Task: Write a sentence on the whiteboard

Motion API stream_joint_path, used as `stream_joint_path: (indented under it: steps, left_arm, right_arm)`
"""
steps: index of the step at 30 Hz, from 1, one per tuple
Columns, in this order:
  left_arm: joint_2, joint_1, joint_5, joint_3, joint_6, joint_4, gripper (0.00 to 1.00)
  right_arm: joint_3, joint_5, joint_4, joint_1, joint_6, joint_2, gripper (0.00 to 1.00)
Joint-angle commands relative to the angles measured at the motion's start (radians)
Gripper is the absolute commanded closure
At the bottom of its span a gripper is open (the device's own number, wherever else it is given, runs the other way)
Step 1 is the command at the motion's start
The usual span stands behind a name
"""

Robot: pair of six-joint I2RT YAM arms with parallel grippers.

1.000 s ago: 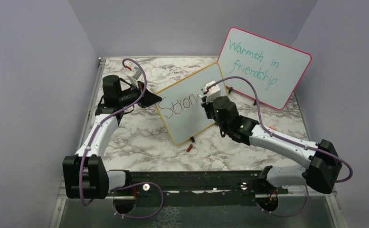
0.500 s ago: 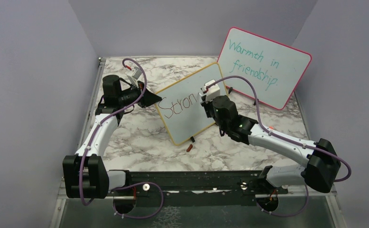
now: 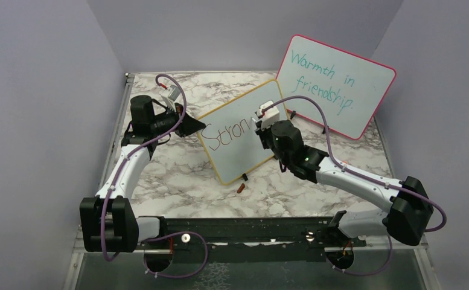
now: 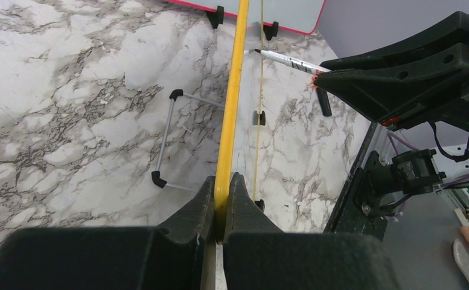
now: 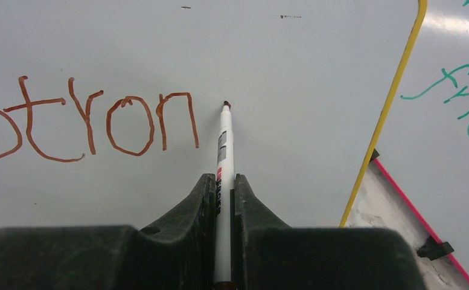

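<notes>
Marble table (image 3: 177,181): left fingers (image 4: 197,204) pinch whiteboard (image 3: 235,158); right fingers (image 5: 199,199) clamp marker (image 5: 224,139), tip perhaps touching.

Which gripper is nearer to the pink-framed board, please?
Right. The right gripper, shut on a marker, is at the whiteboard face toward its right side, beside the pink-framed board. The left gripper clamps the whiteboard's opposite, left edge, farther away.

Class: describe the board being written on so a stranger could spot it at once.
On the marble table two boards stand. The whiteboard is the nearer, central one. Unlike the pink-framed board with teal words behind it, it has a yellow frame and red-brown letters, "Stron".
</notes>
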Motion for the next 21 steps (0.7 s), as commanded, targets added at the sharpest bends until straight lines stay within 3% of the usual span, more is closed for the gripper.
stream_joint_path:
  steps: [1,21]
  left_arm:
    - [0.032,-0.009,-0.121,-0.015,0.117,-0.068,1.00]
    - [0.038,-0.009,-0.121,-0.012,0.117,-0.071,1.00]
  right_arm:
    - [0.030,-0.078,0.034,-0.003,-0.007,0.011,0.99]
    - [0.005,-0.137,-0.051,-0.004,0.000,-0.013,0.99]
